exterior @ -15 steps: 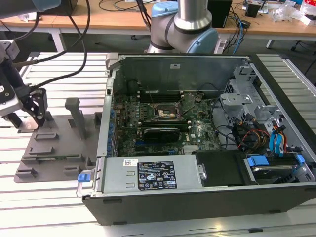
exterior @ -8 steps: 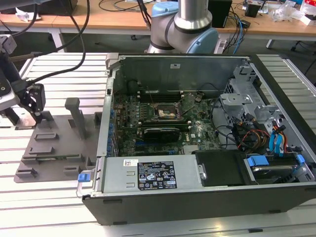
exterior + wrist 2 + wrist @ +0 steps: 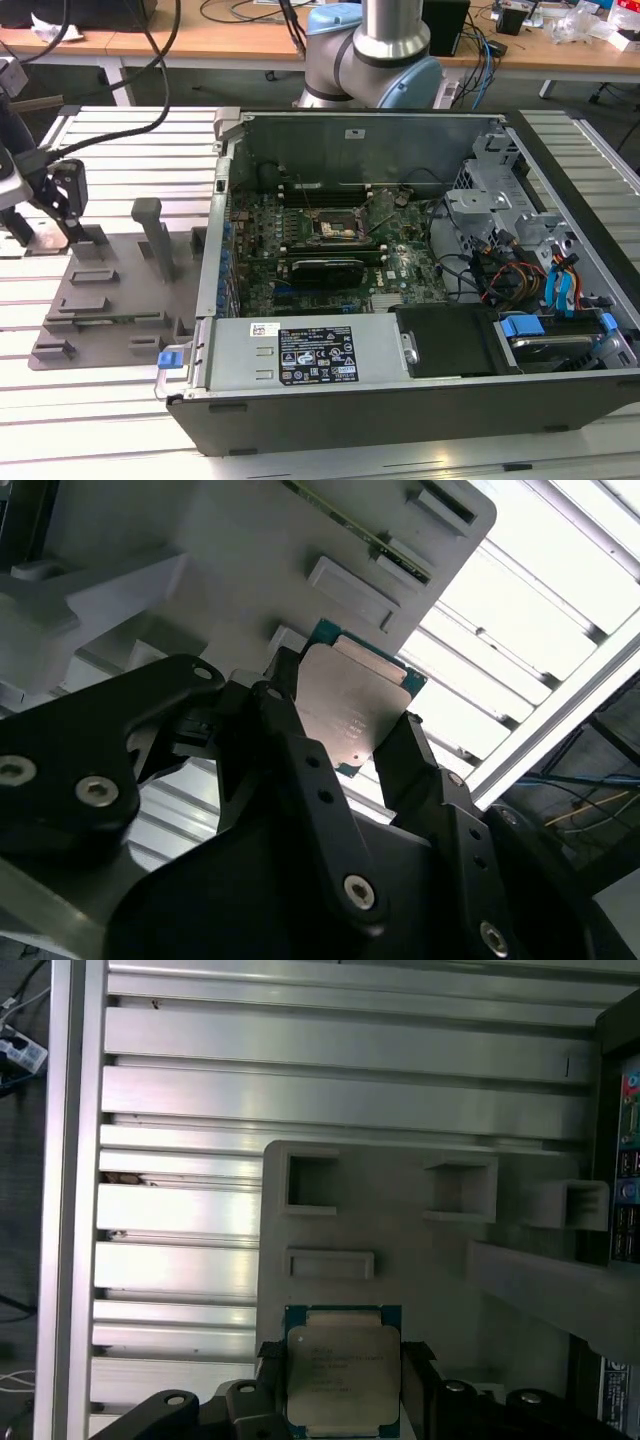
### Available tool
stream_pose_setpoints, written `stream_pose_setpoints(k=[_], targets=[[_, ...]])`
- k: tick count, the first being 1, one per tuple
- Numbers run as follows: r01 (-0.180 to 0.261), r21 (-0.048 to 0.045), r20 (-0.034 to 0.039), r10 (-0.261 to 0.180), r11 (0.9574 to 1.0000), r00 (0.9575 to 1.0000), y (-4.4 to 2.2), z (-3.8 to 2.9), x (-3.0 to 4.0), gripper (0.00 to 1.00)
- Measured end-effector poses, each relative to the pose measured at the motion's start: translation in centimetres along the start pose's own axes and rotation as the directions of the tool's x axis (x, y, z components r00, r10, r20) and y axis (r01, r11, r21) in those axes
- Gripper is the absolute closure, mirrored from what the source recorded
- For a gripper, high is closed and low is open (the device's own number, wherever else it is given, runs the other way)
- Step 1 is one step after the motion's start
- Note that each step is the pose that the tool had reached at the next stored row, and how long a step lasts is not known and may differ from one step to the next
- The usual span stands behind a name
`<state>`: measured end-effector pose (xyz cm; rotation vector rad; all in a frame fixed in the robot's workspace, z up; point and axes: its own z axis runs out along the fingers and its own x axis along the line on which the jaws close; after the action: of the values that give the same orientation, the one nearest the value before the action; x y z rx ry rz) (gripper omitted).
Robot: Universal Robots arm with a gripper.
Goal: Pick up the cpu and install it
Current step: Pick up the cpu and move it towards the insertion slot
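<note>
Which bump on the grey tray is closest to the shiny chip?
The low flat bar, just off the cpu. The hollow square blocks sit farther away.

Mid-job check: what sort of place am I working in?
Probably a robotics lab bench: an open black desktop computer case beside a grey plastic fixture tray on a slotted aluminium table, wooden desks with cables behind.

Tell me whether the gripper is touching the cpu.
Touching. In the second wrist view the gripper clamps the cpu, with its fingers meeting opposite edges of the chip and no gap on either side.
</note>
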<state>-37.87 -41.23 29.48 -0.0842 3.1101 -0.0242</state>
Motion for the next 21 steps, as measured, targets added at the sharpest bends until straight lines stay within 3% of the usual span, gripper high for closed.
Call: stream_pose_setpoints(k=[13,16,21], targets=[[0.000,0.0000,0.0000,0.000,1.0000,1.0000,-0.02,-1.89,-0.06,0.45],[0.000,0.0000,0.0001,0.000,1.0000,1.0000,-0.03,-2.50,-0.08,0.45],[0.000,0.0000,0.0000,0.000,1.0000,1.0000,0.32,-4.20,-0.14,0.45]])
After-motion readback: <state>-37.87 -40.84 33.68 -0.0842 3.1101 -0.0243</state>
